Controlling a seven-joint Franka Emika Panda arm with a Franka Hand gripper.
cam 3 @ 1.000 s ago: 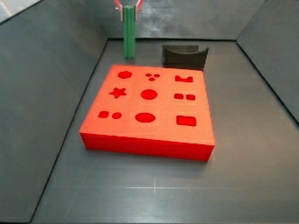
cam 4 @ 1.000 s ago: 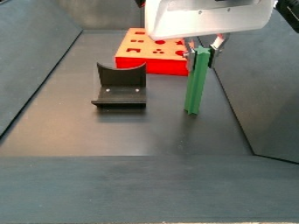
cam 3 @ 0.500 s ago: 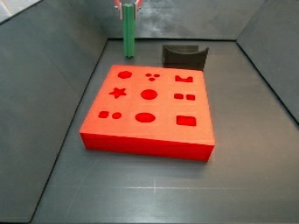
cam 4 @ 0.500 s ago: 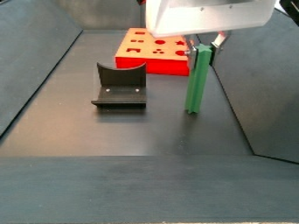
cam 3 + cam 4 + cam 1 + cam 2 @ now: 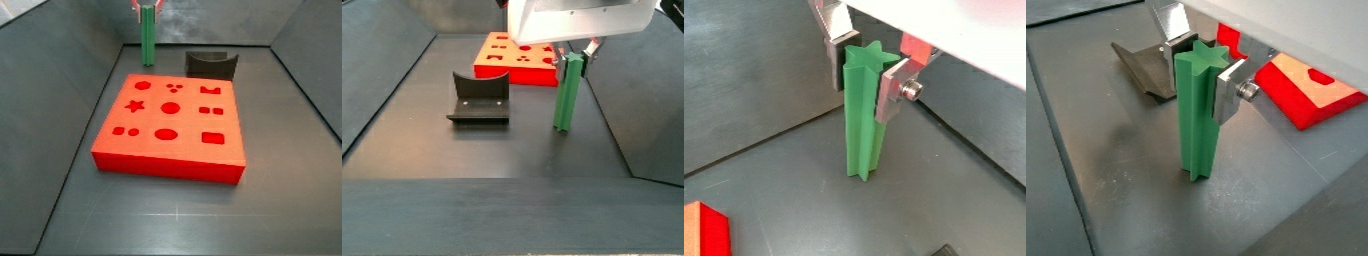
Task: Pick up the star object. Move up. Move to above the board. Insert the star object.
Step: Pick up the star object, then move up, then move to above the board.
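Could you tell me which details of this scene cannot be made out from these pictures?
- Whether the star object has left the floor: in both wrist views its foot looks grounded, but no gap can be judged.
- The gripper above its fingers: cut off by the frame edge in both wrist views, hidden by the white housing in a side view.
- The board: only a corner shows in both wrist views.

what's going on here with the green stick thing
A single robot arm has its gripper around the top of the tall slim green star-shaped peg, jaws set on either side of it. The peg stands upright on the dark floor, beside the large flat red board with shaped holes, not over it. The dark L-shaped fixture stands apart, untouched. Nothing is in the board's holes yet.
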